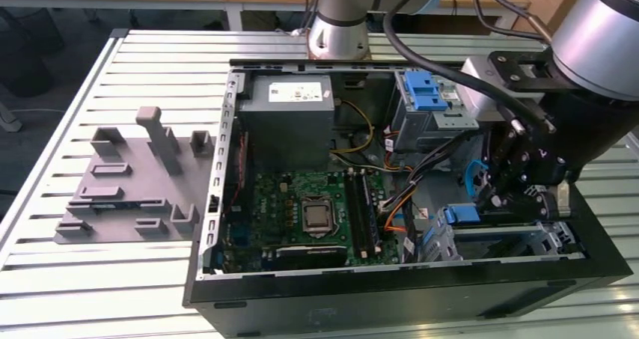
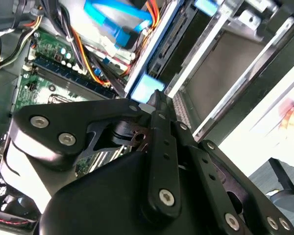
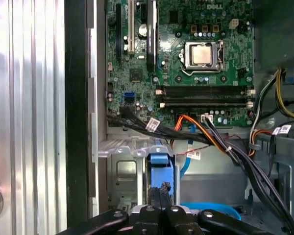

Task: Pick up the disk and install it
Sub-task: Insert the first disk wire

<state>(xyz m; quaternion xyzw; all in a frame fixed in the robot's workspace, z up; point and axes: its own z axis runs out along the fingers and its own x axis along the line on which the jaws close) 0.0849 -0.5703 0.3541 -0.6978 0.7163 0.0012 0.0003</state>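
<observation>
Pressure seemed to be the business of the moment. The pincer (image 3: 161, 190) was clenched, its fingers tight together with nothing between them, and their tips rested against the blue frame end of the disk (image 3: 159, 169). I took that for pushing rather than carrying.

The disk stood on edge in the bay (image 3: 120, 171), at the near corner of the case (image 1: 379, 309) on the exterior view's right. Its blue end (image 1: 462, 214) showed just beside the pincer (image 1: 489, 204). In the second wrist view the pale blue end (image 2: 147, 88) sat right at the fingertips, level with the bay's metal rim or close to it. Whether it was fully home I could not tell, as its silver body was hidden in the slot.

To do this well, I thought, the push had to run straight along the slot so the frame would not cock and jam against the rim. It wanted a slow, even force, with the tips kept centred on the blue end so they could not slip off.

The cables (image 3: 210, 139) ran from the board (image 3: 186, 88) close past the bay on its far side. I judged they risked being snagged if the pincer drifted that way.
</observation>
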